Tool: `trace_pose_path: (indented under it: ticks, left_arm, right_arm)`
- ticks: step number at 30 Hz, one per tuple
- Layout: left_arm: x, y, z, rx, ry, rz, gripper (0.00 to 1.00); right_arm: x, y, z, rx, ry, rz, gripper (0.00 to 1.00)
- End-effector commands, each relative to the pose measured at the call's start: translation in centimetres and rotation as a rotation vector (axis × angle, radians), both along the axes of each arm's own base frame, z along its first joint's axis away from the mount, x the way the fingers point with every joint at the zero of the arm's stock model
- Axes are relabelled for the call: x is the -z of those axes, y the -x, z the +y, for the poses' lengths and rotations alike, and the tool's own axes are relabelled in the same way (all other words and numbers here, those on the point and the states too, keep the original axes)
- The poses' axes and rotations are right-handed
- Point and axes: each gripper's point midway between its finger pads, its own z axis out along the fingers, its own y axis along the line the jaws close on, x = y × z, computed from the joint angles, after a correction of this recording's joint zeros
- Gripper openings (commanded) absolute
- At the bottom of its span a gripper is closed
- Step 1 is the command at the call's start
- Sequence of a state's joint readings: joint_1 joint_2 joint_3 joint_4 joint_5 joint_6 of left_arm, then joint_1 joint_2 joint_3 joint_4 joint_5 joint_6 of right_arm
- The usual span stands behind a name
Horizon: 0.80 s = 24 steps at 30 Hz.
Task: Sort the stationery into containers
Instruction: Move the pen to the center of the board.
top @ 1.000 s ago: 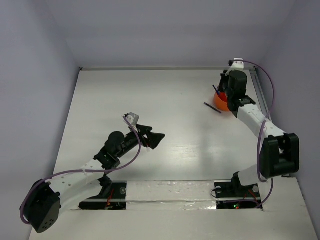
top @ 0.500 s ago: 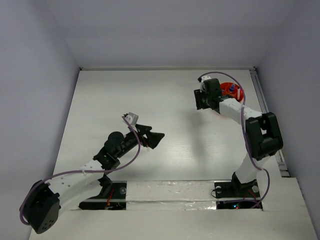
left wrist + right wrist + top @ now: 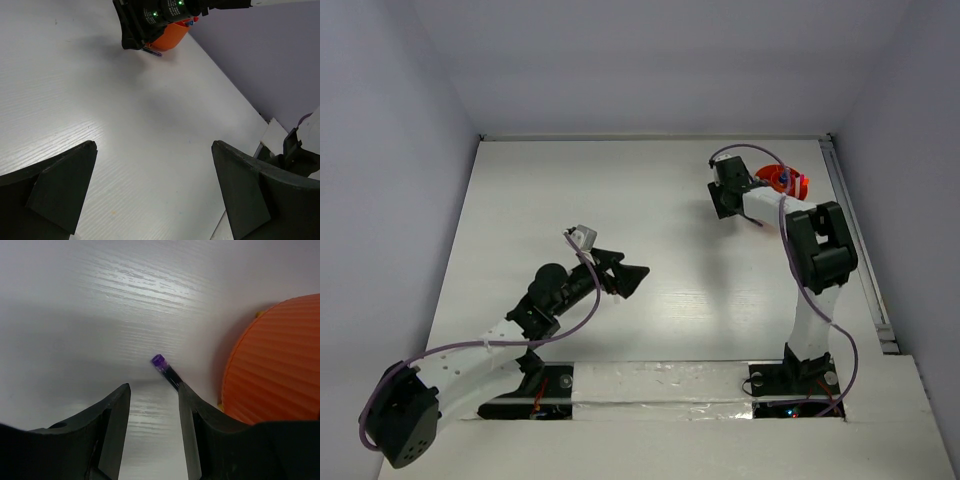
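Pen (image 3: pixel 167 372), dark with purple cap, lies beside ribbed orange cup (image 3: pixel 272 370).

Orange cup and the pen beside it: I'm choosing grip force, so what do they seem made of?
Orange cup: probably moulded plastic, matte, with fine ribs running along its wall. Pen: likely plastic, with a smooth dark barrel and a purple end cap.

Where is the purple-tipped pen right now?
In the right wrist view, the pen lies on the table just left of the orange cup, close before the right gripper.
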State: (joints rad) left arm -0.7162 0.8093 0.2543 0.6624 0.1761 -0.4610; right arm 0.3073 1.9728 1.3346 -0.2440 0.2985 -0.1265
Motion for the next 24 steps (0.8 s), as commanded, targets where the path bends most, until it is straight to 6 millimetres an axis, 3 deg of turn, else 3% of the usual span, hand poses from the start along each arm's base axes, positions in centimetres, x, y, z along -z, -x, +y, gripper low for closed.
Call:
trace_pose_path:
  ticks: [1,11,16,24]
  left_arm:
    - [-1.0,0.2,-0.2,0.020,0.034,-0.039,0.99]
    - [-1.0,0.3,-0.4,0.034,0.039,-0.038,0.99]
    - [-0.8,0.3,-0.6,0.039,0.037,-0.033,0.99]
    - [-0.8,0.3,-0.7,0.042,0.040,-0.030,0.99]
  right_arm:
    - [-1.8,-2.3,-0.2,0.003,0.032,-0.074,0.48]
    - [-0.7,-3.0,-1.2,0.024,0.005,-0.060,0.48]
    - [1.4,-2.7,-1.0,0.021,-0.094,0.022,0.48]
    - [1.8,-1.0,0.4,-0.004,-0.215,0.077,0.27]
